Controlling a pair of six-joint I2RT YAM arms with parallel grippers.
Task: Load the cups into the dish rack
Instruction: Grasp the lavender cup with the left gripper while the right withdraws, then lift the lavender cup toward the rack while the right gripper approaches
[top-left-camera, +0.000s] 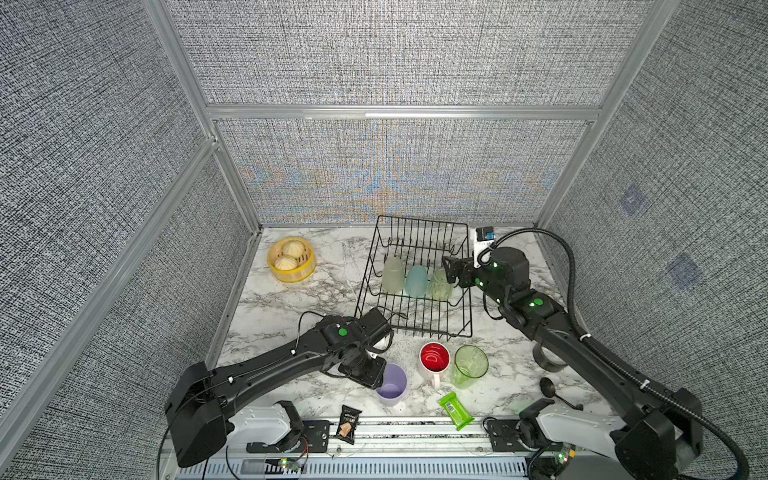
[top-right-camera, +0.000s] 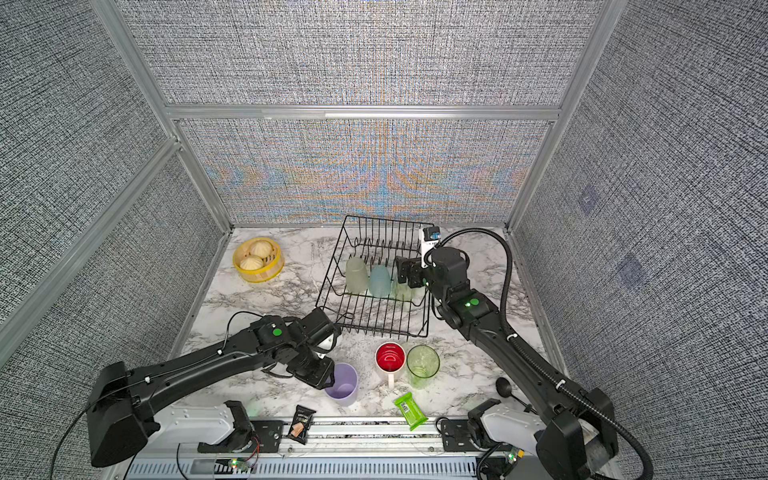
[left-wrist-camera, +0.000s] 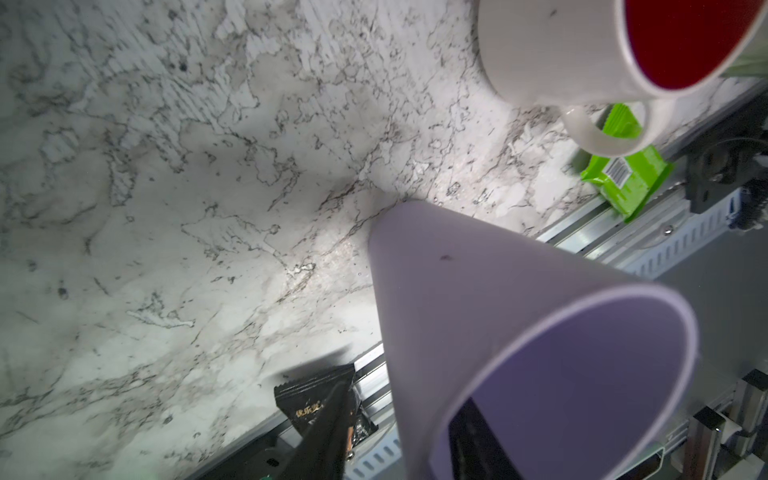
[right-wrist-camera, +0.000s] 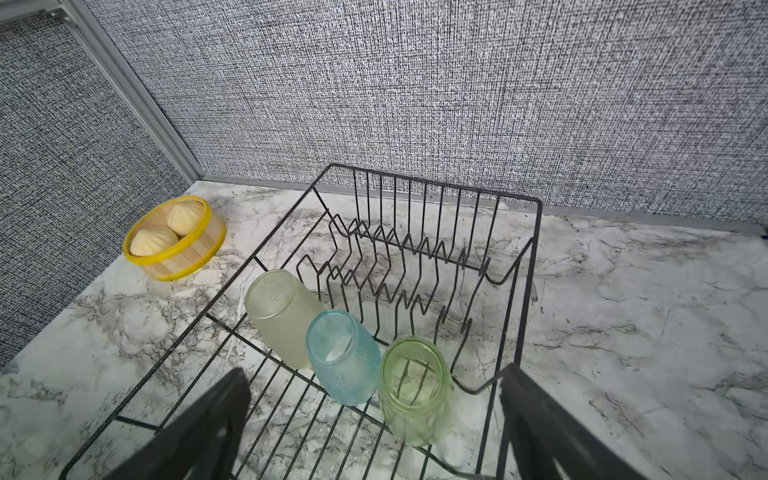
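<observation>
The black wire dish rack stands at the back middle. Three cups lie in it: frosted yellow-green, teal and clear green. My right gripper hovers open well above the rack, holding nothing. In front of the rack stand the white red-lined mug, a clear green tumbler and the lavender cup. My left gripper straddles the lavender cup's rim, one finger inside, one outside with a small gap.
A yellow steamer basket with buns sits at the back left. A green snack packet and a black packet lie at the front edge. A tape roll and a black spoon lie under the right arm.
</observation>
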